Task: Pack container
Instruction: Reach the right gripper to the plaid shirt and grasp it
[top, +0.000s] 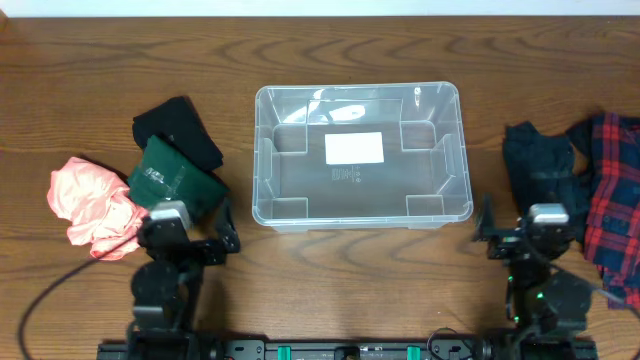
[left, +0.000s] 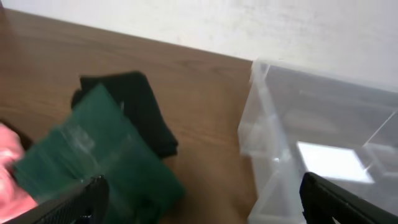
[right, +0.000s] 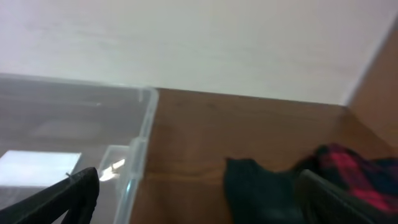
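Well, container looks light, stiff, slick plastic, prob. best gripped at its rim; left gripper & right gripper both wide, nothing held.

Table and wall
Dark brown wood-grain table; plain white wall directly behind the table's far edge.

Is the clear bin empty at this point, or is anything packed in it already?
Empty: the container shows only its bare base and white label; the green garment and plaid garment lie outside it.
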